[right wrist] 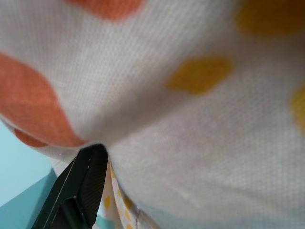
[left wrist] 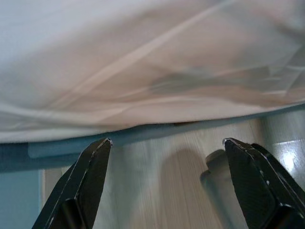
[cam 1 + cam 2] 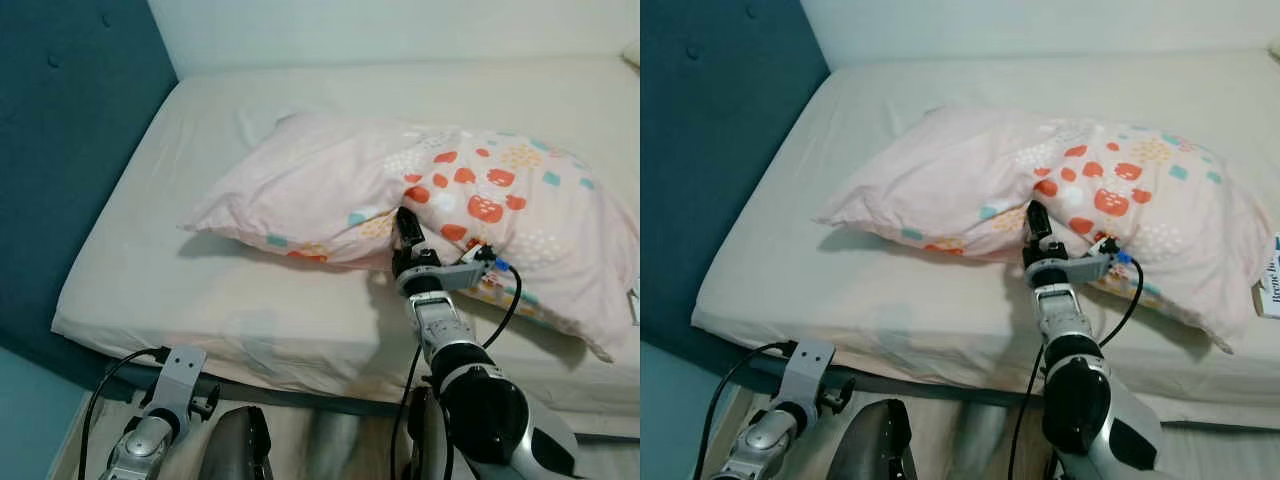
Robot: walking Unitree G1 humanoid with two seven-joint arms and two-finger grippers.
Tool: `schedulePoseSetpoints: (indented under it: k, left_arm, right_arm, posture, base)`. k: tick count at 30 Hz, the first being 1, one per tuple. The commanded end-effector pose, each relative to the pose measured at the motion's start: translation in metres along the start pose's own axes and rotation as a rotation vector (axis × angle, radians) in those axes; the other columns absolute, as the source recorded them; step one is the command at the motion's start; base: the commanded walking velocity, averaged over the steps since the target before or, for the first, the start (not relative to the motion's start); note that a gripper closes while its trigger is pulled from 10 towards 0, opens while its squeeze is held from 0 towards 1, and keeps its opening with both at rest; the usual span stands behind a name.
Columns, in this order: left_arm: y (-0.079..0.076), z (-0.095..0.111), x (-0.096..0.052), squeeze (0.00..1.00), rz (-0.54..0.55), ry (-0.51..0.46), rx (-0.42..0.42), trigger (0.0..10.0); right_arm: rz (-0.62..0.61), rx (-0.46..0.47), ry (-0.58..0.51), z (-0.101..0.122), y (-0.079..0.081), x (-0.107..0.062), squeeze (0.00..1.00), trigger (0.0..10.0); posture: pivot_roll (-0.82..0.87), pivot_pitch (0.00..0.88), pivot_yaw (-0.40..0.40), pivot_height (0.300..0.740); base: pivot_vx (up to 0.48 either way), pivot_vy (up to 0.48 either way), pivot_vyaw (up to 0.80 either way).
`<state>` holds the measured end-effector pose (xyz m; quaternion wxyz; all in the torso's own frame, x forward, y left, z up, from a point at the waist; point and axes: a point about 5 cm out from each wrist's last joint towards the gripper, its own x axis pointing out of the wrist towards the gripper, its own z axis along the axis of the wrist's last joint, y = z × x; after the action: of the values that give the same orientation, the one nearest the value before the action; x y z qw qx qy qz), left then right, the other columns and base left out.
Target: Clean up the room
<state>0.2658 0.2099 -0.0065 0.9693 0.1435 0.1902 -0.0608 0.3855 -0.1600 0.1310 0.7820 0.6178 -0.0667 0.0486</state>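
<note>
Gripping the pillow [image 3: 400, 190] hem at 6 o'clock: right claw [image 3: 408, 232], closed on fabric; left claw [image 2: 167, 157] spread wide, empty, by the bed [image 3: 250, 310] edge.

Head stereo pair looks forward-down, sharing bed [image 3: 250, 310] and pillow [image 3: 970, 170] at 12 o'clock. Left wrist camera well above floor faces bed edge. Right wrist camera pressed against pillow fabric.
</note>
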Motion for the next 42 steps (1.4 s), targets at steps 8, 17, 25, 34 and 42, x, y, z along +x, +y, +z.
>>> schedulePoseSetpoints:
  k: [8,17,25,34,42]
  left_arm:
    - [0.004,0.0,0.0,0.0,0.001,0.007,0.023,10.0]
    - [0.015,0.041,0.016,0.0,0.044,-0.133,0.03,10.0]
    - [0.024,0.071,0.028,0.0,0.101,-0.2,-0.008,10.0]
    - [0.025,0.074,0.029,0.0,0.108,-0.207,-0.024,10.0]
    - [0.008,0.103,0.041,0.0,0.101,-0.272,-0.137,10.0]
  right_arm:
    - [0.084,-0.053,-0.063,0.021,0.028,0.018,0.0,0.0]
    - [0.11,-0.137,-0.09,0.043,0.035,0.02,0.0,0.0]
    - [0.084,-0.343,-0.122,0.076,0.03,0.014,0.0,0.0]
    - [0.097,-0.365,-0.117,0.079,0.031,0.015,0.0,0.0]
    - [0.363,-0.524,-0.085,0.108,0.071,0.014,0.0,0.0]
  posture:
    - [0.12,0.22,0.109,0.505]
    - [0.09,0.182,0.101,0.505]
    - [0.05,0.14,0.085,0.505]
    - [0.04,0.132,0.083,0.505]
    - [-0.02,0.061,0.056,0.54]
  base:
    - [0.0,0.0,0.0]
    - [0.0,0.0,0.0]
    - [0.0,0.0,0.0]
    - [0.0,0.0,0.0]
    - [0.0,0.0,0.0]
